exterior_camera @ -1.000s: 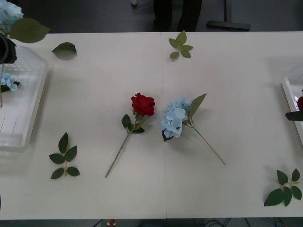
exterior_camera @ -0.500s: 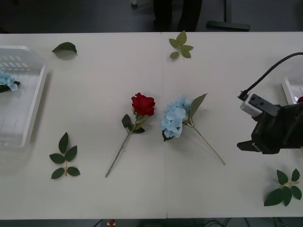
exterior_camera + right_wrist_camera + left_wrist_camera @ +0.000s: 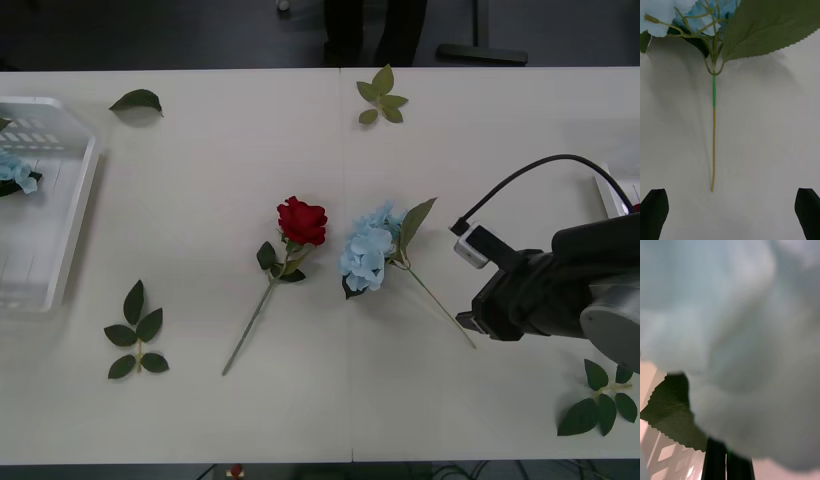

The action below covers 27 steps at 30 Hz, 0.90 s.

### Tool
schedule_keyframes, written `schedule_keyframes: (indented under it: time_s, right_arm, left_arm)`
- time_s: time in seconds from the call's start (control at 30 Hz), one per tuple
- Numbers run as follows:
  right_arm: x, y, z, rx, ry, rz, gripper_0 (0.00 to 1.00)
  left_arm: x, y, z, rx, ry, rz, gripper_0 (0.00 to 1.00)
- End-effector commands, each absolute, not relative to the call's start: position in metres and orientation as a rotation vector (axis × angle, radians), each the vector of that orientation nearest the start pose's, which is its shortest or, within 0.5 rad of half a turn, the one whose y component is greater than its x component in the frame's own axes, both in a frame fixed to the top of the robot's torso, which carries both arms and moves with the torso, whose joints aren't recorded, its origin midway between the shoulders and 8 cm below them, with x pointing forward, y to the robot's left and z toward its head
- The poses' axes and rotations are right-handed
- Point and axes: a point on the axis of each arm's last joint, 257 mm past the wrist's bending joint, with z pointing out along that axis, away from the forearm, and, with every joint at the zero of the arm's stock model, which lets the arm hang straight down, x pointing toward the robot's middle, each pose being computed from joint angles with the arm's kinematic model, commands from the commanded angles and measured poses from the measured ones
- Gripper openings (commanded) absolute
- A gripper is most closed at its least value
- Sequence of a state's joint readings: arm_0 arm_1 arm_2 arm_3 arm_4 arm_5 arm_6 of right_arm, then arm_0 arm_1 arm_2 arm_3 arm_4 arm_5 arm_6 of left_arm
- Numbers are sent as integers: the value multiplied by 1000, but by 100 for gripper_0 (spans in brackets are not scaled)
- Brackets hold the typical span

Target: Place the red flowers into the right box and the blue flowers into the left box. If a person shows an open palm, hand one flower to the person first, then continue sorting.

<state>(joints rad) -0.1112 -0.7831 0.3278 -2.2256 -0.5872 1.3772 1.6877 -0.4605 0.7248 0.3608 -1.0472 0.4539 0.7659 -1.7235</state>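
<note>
While the right claw (image 3: 470,322) hung low over the white table (image 3: 200,200), its black fingers (image 3: 654,212) stood wide apart and held nothing. It sat at the free end of the thin stem of a blue flower (image 3: 368,252). From the right wrist, that stem end lay on the table roughly midway between the two fingers, nearer one of them, touching neither. The pale bloom lay near the middle of the table with a big green leaf beside it and the stem running toward the robot's right. Just to its left lay a red flower (image 3: 302,221), bloom away from the robot, stem slanting toward the near edge; the two blooms were close together but apart.

The left claw (image 3: 727,463) was closed on a second blue flower (image 3: 737,333): its dark fingers were pressed together around the stem, the fluffy bloom and a dark leaf crowding the wrist camera.

The left box (image 3: 60,255) stood at the table's left edge with another blue bloom (image 3: 14,172) lying inside it. A sliver of the right box (image 3: 608,196) showed at the right edge. Loose leaf sprigs (image 3: 136,332) lay scattered about the table. A person's legs (image 3: 375,30) stood beyond the far edge.
</note>
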Motion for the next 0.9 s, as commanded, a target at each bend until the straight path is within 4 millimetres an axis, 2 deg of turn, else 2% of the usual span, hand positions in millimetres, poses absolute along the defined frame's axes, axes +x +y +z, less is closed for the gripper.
schedule_keyframes:
  time_s: [0.03, 0.1, 0.2, 0.3, 0.43, 0.57, 0.63, 0.67, 0.7, 0.77, 0.8, 0.87, 0.9]
  right_arm:
    - [404, -188, -274, -1028, 2315, -105, 98]
    - [410, -177, -280, -1016, 2315, -95, 98]
    - [417, -165, -286, -998, 2321, -78, 98]
    - [423, -156, -291, -980, 2331, -58, 99]
    - [433, -145, -302, -971, 2331, -66, 98]
    - [442, -139, -311, -978, 2323, -85, 99]
    - [447, -136, -315, -971, 2322, -87, 98]
    - [450, -134, -317, -965, 2323, -85, 98]
    - [451, -134, -318, -964, 2322, -85, 98]
    - [455, -130, -322, -957, 2330, -77, 98]
    - [456, -129, -323, -955, 2330, -75, 98]
    - [460, -123, -326, -950, 2328, -67, 98]
    - [461, -121, -327, -947, 2330, -65, 98]
  left_arm:
    - [563, 628, -165, -265, 2092, 418, 38]
    - [562, 628, -166, -255, 2098, 423, 60]
    - [553, 634, -169, -257, 2137, 431, 81]
    - [544, 637, -161, -220, 2178, 442, 90]
    - [523, 620, -133, -147, 2274, 406, 94]
    - [513, 580, -107, -39, 2330, 379, 94]
    - [512, 547, -97, 59, 2351, 356, 94]
    - [512, 528, -96, 97, 2358, 314, 95]
    - [512, 519, -97, 116, 2362, 294, 95]
    - [514, 475, -100, 197, 2360, 207, 99]
    - [516, 464, -101, 219, 2354, 188, 100]
    - [518, 416, -111, 318, 2349, 116, 100]
    - [518, 404, -114, 345, 2351, 99, 100]
